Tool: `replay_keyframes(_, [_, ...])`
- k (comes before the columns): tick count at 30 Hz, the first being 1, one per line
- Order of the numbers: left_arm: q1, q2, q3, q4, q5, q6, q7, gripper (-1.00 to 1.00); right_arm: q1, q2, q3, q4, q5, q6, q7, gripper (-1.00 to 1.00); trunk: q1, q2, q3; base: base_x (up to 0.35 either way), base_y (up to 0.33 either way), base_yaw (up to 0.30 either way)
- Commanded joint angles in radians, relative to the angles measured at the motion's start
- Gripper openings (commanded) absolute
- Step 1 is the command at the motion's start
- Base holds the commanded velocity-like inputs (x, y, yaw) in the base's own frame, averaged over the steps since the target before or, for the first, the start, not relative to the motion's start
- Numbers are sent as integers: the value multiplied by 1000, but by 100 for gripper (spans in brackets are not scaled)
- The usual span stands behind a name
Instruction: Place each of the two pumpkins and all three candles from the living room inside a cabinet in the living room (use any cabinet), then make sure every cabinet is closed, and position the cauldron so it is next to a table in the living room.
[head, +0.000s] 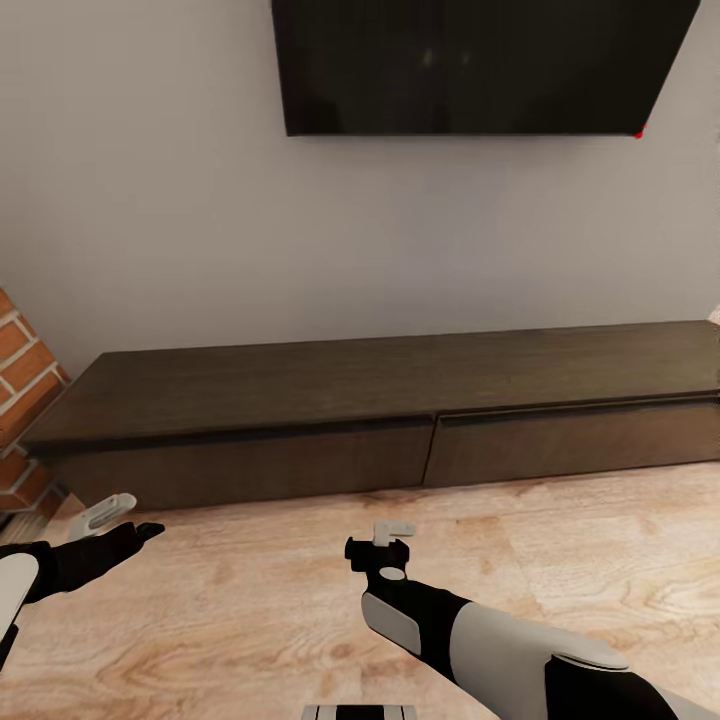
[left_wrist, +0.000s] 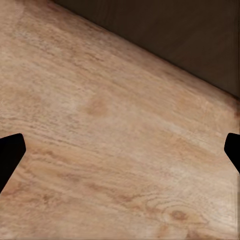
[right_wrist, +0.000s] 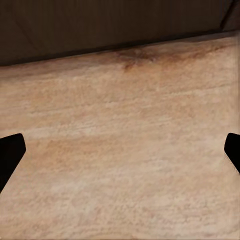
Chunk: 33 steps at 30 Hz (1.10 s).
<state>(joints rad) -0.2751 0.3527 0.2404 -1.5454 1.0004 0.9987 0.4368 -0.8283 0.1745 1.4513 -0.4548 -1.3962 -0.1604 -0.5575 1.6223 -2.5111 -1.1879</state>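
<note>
even, soft light with no glare; a faint shadow under the cabinet; wrist views look slightly blurred.

The cabinet runs left to right along the far wall, standing on the floor. Its left drawer front and right drawer front sit side by side, both flush with the unit. A television hangs on the wall above the cabinet, right of centre. A brick pier stands at the far left, just beside the cabinet's left end. Near, over the floor, the left tool hangs at the left and the right tool near the middle, both in front of the left drawer front.
</note>
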Motion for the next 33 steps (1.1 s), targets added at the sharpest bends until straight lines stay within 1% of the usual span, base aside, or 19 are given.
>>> replay_keyframes(1, [-1,0,0,-1,10,3,10,100,-2,0,9,-1,-10,-7,-4,100,-1,0,3,-107,0,0])
replay_keyframes(6, [-1,-1,-8,-1,10,3,10,100,-2,0,8,-1,-10,-7,-4,100,-3,1,22,-233,0,0])
replay_keyframes(9, [-1,-1,-13,-1,10,3,10,100,-2,0,8,0,-10,-6,-4,100,-4,2,32,-92,0,0])
replay_keyframes(29, [0,0,-18,-1,10,3,10,100,-2,0,10,1,-6,-10,-2,100,-13,6,107,-5,0,0])
replay_keyframes(33, [-1,0,-17,-1,10,3,10,100,-3,0,4,1,-8,-11,20,100,-15,7,122,0,0,0])
